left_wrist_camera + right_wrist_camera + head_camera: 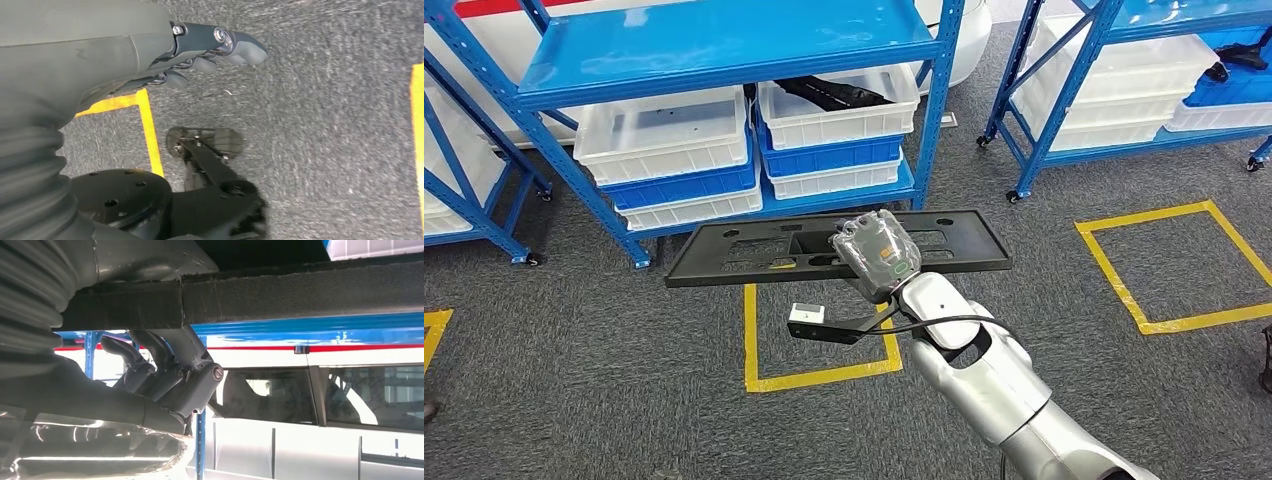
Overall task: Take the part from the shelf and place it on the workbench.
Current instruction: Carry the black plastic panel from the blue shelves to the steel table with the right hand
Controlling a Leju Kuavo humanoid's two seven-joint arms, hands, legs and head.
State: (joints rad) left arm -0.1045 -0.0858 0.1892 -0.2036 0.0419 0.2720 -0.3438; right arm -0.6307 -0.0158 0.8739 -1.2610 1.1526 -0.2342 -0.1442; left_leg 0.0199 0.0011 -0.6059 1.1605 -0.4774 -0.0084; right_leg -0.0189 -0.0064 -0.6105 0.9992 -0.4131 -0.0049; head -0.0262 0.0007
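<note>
**Part lifted off the shelf, table not yet reached**

Nearest, the silver right arm rises from the lower right of the head view, and the right robot hand (876, 252) grips the part (724, 252), a long flat black panel with cut-outs, roughly at the middle of its near edge. In the right wrist view the fingers (165, 372) curl up against the underside of the part (300, 290) while the thumb side lies over the top, so the hold looks firm. The panel sits level in the air above the grey carpet (574, 380), over a yellow floor square (751, 340). The left robot hand (210, 55) hangs low above the carpet, fingers open with nothing in them.

Farther off stands the blue shelf (724, 45), carrying white and blue bins (664, 135); a second shelf (1114, 70) is far right.

By my reading, the picking half is done: the part is clear of the shelf. Carrying it to the table and setting it down remain.

How far the fingers wrap the panel is hidden by the panel itself, and the second yellow square on the right is cut by the frame edge.
</note>
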